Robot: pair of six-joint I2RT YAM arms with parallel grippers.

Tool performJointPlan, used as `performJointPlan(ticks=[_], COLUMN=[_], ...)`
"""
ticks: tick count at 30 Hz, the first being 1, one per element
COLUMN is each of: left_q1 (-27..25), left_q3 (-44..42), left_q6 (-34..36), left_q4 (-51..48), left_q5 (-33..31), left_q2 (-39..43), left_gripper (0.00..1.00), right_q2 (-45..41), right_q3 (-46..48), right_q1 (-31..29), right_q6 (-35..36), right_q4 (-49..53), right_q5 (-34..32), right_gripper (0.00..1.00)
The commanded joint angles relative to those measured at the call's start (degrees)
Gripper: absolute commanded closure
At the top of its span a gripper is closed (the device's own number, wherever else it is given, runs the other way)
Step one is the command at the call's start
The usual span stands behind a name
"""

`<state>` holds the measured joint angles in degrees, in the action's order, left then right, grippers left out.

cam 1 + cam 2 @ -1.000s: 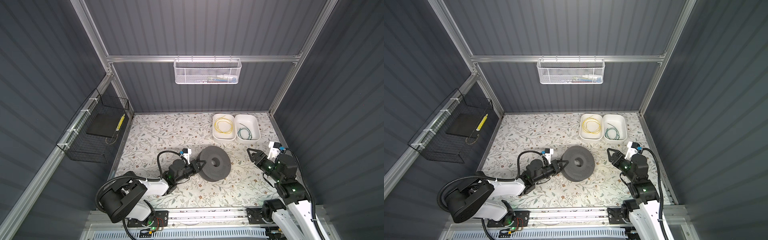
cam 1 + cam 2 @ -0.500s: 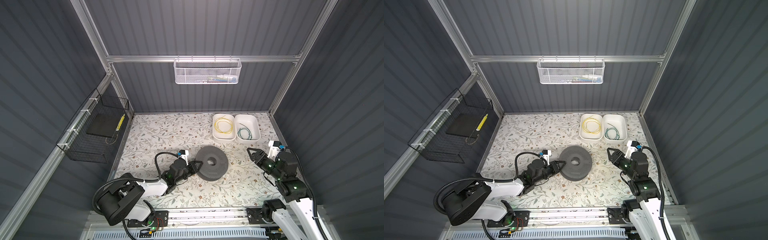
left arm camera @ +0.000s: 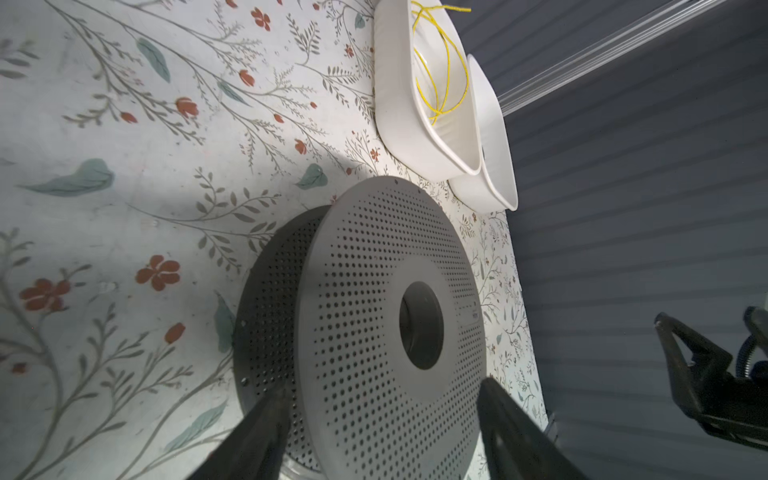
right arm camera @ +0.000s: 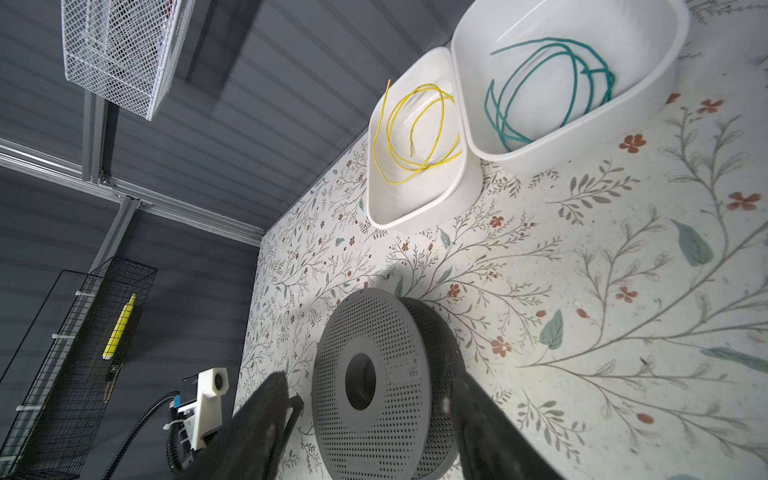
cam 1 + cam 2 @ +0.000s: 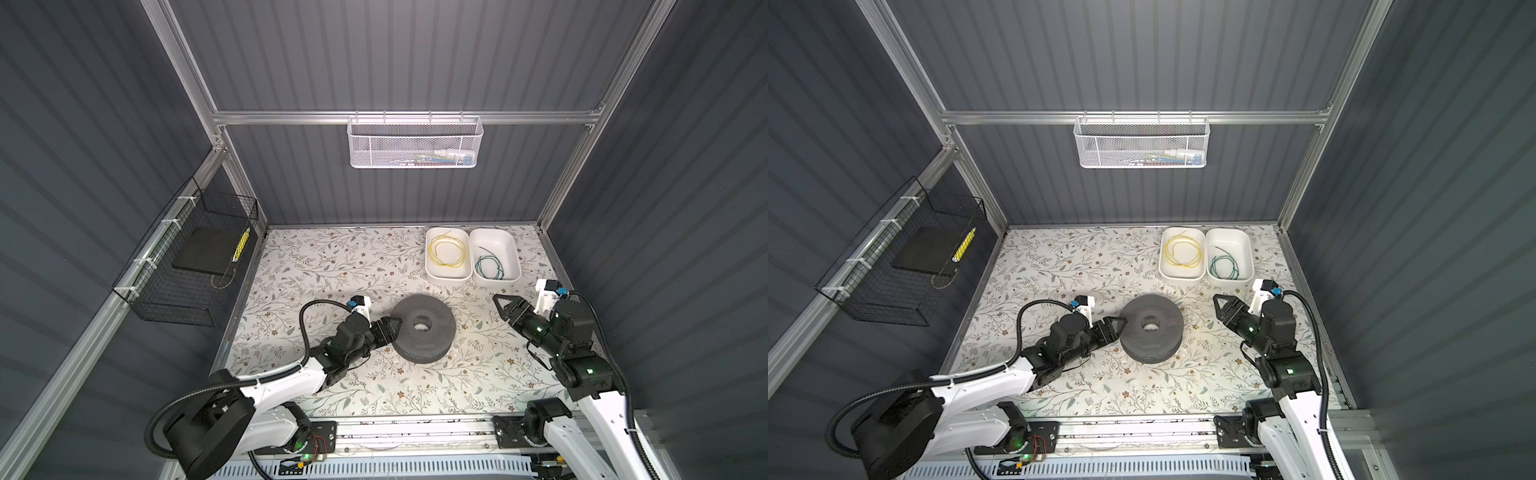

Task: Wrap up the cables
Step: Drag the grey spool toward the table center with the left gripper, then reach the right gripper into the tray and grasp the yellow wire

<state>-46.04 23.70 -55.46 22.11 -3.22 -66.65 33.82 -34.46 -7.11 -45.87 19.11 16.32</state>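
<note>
Yellow cables lie coiled in a white tray at the tabletop's far edge, beside a second tray holding green wire. The left gripper has jaws parted astride the grey spool's upper rim; the right gripper, jaws apart and empty, hovers right of the spool

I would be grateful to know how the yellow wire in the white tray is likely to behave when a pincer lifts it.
The yellow wire is string-thin, so probably very light. It lies in loose loops, so it will likely flop and spring about. One end pokes above the white tray, so it might snag.
</note>
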Motion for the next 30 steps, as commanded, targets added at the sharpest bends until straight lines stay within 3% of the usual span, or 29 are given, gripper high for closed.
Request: performJointPlan(ticks=[1, 6, 9, 13, 16, 18, 21, 25, 30], left_q1=[0.1, 0.1, 0.1, 0.1, 0.1, 0.1, 0.1, 0.1, 0.1], left_q3=[3.1, 6.3, 7.9, 10.6, 12.1, 12.2, 11.4, 9.2, 9.6], left_q6=[3.2, 5.7, 7.2, 7.6, 8.2, 8.3, 7.9, 7.3, 8.2], left_q4=[-13.4, -25.6, -30.1, -36.2, -40.1, -41.9, -42.7, -40.2, -37.7], left_q5=[-6.3, -11.2, -12.3, -14.0, -16.0, -17.6, -19.6, -21.5, -22.4], left_q2=[5.7, 13.6, 17.5, 20.9, 22.4, 23.2, 23.8, 23.2, 19.4], left_gripper=[0.16, 0.12, 0.14, 0.13, 0.13, 0.13, 0.13, 0.13, 0.13], right_q2=[1.2, 4.7, 8.7, 9.7, 10.0, 11.3, 15.4, 23.1, 36.6], right_q3=[-2.6, -5.5, -8.3, -7.1, -6.2, -6.4, -8.9, -14.2, -21.7], right_q1=[0.3, 0.2, 0.3, 0.3, 0.3, 0.2, -0.7, -4.1, -5.4], right_q6=[1.9, 6.9, 10.5, 9.9, 11.1, 13.6, 13.9, 16.5, 17.8], right_q4=[1.1, 5.7, 11.2, 10.2, 7.5, 4.9, 4.7, 5.3, 0.4], right_q5=[0.9, -0.8, -5.1, -8.9, -5.4, 0.4, 0.3, -6.7, -13.2], right_gripper=[0.35, 0.43, 0.47, 0.47, 0.45, 0.47, 0.59, 0.71, 0.73])
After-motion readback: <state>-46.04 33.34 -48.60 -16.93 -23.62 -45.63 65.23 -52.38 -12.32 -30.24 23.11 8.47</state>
